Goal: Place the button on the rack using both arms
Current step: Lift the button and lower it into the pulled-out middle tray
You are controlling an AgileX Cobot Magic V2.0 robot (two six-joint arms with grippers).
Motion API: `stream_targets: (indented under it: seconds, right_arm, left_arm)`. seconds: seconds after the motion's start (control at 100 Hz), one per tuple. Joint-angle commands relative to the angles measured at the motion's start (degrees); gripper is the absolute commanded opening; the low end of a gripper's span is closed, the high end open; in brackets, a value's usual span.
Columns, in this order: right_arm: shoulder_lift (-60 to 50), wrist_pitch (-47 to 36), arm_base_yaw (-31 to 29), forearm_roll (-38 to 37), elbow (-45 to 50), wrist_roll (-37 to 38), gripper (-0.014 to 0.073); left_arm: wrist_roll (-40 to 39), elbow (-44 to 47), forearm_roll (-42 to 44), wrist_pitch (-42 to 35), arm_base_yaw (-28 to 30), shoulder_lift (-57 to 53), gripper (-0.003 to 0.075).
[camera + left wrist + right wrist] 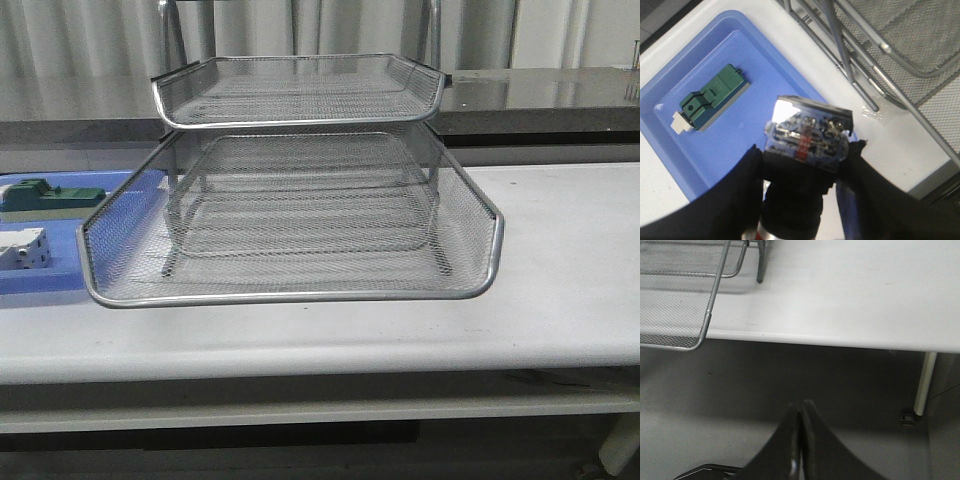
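The button point(807, 140) sits clamped between the black jaws of the left gripper point(805, 165), held up over the near-right corner of the blue tray point(670, 105); the translucent blue-grey rear block points away from the wrist, the black collar lies between the jaws, and a sliver of red head shows at the lower edge of the left wrist view. Its long axis runs in line with the jaws. The rack point(300, 200) lies to the right of the held button, with the frame legs and mesh trays just beside the blue tray's right edge; the left arm is the nearer one, so the coming move is judged to be a carry rightward to a tray. In the front view the middle tray is slid out toward the near edge of the worktop point(570, 260), offering an open landing area. The right gripper point(800, 440) hangs off the near edge of the worktop, over the floor, jaws pressed together and holding nothing, with the rack's near-right corner to its far left. A green block point(712, 97) rests in the blue tray. No legible brand, label or writing is seen on any item.
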Motion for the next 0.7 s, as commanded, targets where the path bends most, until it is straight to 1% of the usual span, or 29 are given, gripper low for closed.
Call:
stream_targets:
  seconds: [0.0,0.15,0.32,0.55,0.69]
  right_arm:
    - [0.2,-3.2,-0.1,-0.4,-1.9,-0.1,-0.0069]
    - [0.2,-3.2,-0.1,-0.4,-1.9,-0.1,-0.0069]
    - [0.2,-3.2,-0.1,-0.4,-1.9,-0.1,-0.0069]
    - [0.2,-3.2,-0.1,-0.4,-1.9,-0.1,-0.0069]
    - [0.2,-3.2,-0.1,-0.4,-1.9,-0.1,-0.0069]
  left_arm:
    - [-0.7,0.4,-2.0,0.3,-1.6,-5.0,0.0062]
    - [-0.7,3.2,-2.5,0.3,-5.9,-7.1,0.0062]
    - [-0.7,6.4,-2.8,0.3,-13.0,-7.3,0.0062]
    - [-0.7,8.5,-2.8,-0.1,-22.1,-5.8,0.0061]
    - [-0.7,8.5,-2.8,-2.9,-25.7,-3.1,0.0061]
